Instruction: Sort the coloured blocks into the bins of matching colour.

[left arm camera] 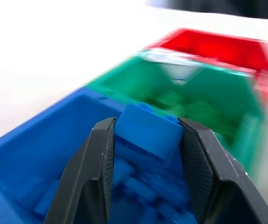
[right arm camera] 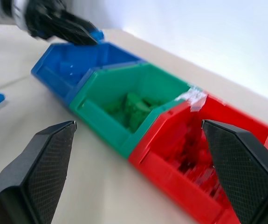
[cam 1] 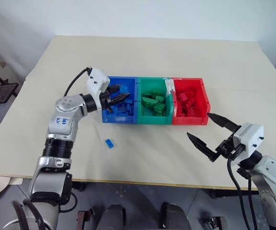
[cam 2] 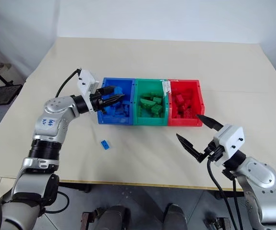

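Observation:
My left gripper [cam 1: 122,98] hovers over the blue bin [cam 1: 120,118], partly open around a blue block [left arm camera: 147,133] that sits between its two black fingers. This bin holds several blue blocks. Another blue block [cam 1: 110,143] lies on the table in front of the blue bin. The green bin [cam 1: 152,120] and the red bin [cam 1: 190,120] adjoin it on the right in one row. My right gripper [cam 1: 199,125] is open and empty, low over the table in front of the red bin's right corner.
Green bricks [cam 1: 153,104] fill the green bin and red bricks [cam 1: 188,103] the red one. The beige table [cam 1: 186,57] has bare room behind and on both sides of the bins. Its front edge [cam 1: 142,180] runs close below my arms.

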### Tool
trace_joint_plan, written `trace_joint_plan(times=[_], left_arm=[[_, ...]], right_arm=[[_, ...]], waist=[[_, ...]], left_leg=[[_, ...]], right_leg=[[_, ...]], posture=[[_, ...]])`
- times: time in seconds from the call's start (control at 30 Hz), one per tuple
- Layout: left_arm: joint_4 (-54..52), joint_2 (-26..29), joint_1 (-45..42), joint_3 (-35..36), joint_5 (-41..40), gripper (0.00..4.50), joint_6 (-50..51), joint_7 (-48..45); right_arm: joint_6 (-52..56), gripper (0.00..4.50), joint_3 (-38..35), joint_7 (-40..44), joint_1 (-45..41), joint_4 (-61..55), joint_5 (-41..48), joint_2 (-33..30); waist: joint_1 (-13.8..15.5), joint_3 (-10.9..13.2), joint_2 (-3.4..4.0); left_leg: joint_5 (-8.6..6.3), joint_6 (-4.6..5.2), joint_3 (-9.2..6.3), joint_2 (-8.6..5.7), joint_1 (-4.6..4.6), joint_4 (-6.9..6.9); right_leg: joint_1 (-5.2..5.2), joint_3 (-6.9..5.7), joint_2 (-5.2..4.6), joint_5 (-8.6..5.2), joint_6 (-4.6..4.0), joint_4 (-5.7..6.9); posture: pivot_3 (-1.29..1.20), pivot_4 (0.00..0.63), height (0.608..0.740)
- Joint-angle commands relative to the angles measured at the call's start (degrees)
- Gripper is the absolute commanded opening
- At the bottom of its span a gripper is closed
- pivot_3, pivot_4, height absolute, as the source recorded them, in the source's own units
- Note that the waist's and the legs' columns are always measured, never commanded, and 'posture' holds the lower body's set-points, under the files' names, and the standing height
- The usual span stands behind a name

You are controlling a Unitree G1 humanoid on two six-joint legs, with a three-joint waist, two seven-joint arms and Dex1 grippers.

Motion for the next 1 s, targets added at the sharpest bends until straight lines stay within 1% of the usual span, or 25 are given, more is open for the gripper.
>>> trace_joint_plan(times=[0.03,0.13,0.23,0.33,0.37,0.4,0.57,0.67,0.73,0.8,0.87,0.93,1.0], left_arm=[[0.6,0.1,-1.4,1.1,0.8,2.65,0.2,3.3],[-1.7,0.6,-0.4,1.7,-0.8,3.59,0.3,2.0],[-4.9,2.0,1.7,2.6,-2.1,4.49,-1.8,-0.3],[-8.8,7.7,7.7,6.0,-5.3,4.49,-4.4,-7.1],[-8.7,10.7,10.6,7.7,-6.3,4.49,-6.8,-10.4],[-8.8,12.5,12.6,8.8,-6.9,4.49,-8.3,-12.4],[-5.8,22.8,23.8,16.2,-10.8,4.49,-10.9,-21.6],[-3.5,26.8,28.2,18.9,-11.0,4.49,-12.3,-24.2],[-2.7,27.7,29.6,19.7,-10.4,4.49,-15.4,-24.5],[-4.6,27.9,31.2,19.1,-10.4,4.49,-16.7,-26.2],[-7.0,28.2,32.6,18.0,-11.3,4.49,-14.8,-28.3],[-11.1,29.0,34.7,16.0,-13.3,4.49,-9.6,-31.7],[-15.1,26.2,33.6,10.2,-9.7,4.49,-11.9,-31.0]], right_arm=[[-0.2,4.50,0.5,0.0,-1.3,-0.2,0.0,-0.4],[-0.4,4.50,0.8,1.0,-2.1,0.8,-0.1,-0.9],[-0.8,4.50,0.7,2.0,-2.7,1.9,0.1,-1.3],[-1.1,4.50,1.4,4.3,-3.8,3.5,0.3,-1.9],[-1.1,4.50,2.2,5.4,-4.5,4.0,0.3,-2.2],[-1.2,4.50,2.5,6.2,-4.8,4.4,0.4,-2.5],[-1.6,4.50,7.1,13.6,-8.2,7.5,-0.3,-5.6],[-1.5,4.50,9.8,17.0,-11.2,9.5,-0.2,-6.3],[-1.3,4.50,11.3,18.7,-13.0,10.5,-0.2,-6.3],[-1.0,4.50,12.4,20.0,-14.5,11.4,0.2,-6.0],[-0.8,4.50,12.9,20.8,-15.3,12.0,0.3,-6.0],[-0.8,4.50,13.0,21.8,-15.5,12.2,0.6,-6.1],[-1.4,4.50,13.2,22.9,-15.2,12.9,0.0,-6.5]], waist=[[-0.3,0.0,0.00],[-0.4,0.0,0.00],[-0.4,0.0,0.00],[-1.1,0.0,0.00],[-1.5,0.0,0.01],[-2.1,0.0,0.01],[-2.7,0.0,0.01],[-2.3,0.0,0.01],[-1.9,0.0,0.00],[-1.3,0.0,0.00],[-1.1,0.0,-0.01],[-1.2,0.0,-0.01],[-1.2,0.0,-0.01]], left_leg=[[0.00,0.00,0.01,0.00,0.00,-0.01],[0.00,0.00,0.01,0.00,0.00,-0.02],[0.00,0.00,0.01,0.00,-0.01,-0.02],[0.00,0.00,0.02,0.01,0.03,-0.04],[0.00,0.00,0.02,0.02,0.03,-0.05],[0.00,-0.01,0.02,0.04,0.05,-0.09],[0.00,-0.01,0.02,0.06,0.06,-0.11],[0.00,-0.01,-0.01,0.06,0.03,-0.10],[0.00,-0.01,-0.01,0.06,0.03,-0.07],[0.00,-0.01,-0.01,0.05,0.02,-0.06],[0.00,-0.01,-0.01,0.05,0.01,-0.05],[0.00,-0.01,-0.01,0.05,0.00,-0.05],[0.00,-0.01,0.00,0.06,0.01,-0.07]], right_leg=[[-0.01,0.00,0.00,0.00,0.00,0.00],[-0.02,0.00,0.00,0.00,0.00,0.00],[-0.02,0.00,0.00,0.00,0.00,-0.01],[-0.02,0.01,0.00,0.00,0.00,-0.01],[-0.02,0.01,0.00,0.00,0.00,0.00],[-0.03,0.01,0.01,0.00,0.00,-0.01],[-0.05,0.00,0.00,-0.01,-0.01,0.00],[-0.04,-0.01,0.00,-0.01,-0.01,0.02],[-0.04,-0.01,0.00,-0.01,-0.01,0.01],[-0.04,-0.02,-0.01,0.00,-0.01,0.01],[-0.04,-0.02,-0.01,0.00,-0.01,0.01],[-0.04,-0.02,-0.01,0.00,-0.01,0.02],[-0.04,-0.02,0.00,0.00,-0.01,0.02]], posture=[[0.00,0.150,0.740],[0.00,0.150,0.740],[0.00,0.150,0.740],[0.00,0.150,0.740],[0.00,0.150,0.740],[0.00,0.150,0.740],[0.00,0.150,0.740],[0.00,0.150,0.740],[0.00,0.150,0.740],[0.00,0.150,0.740],[0.00,0.150,0.740],[0.00,0.150,0.740],[0.00,0.150,0.740]])
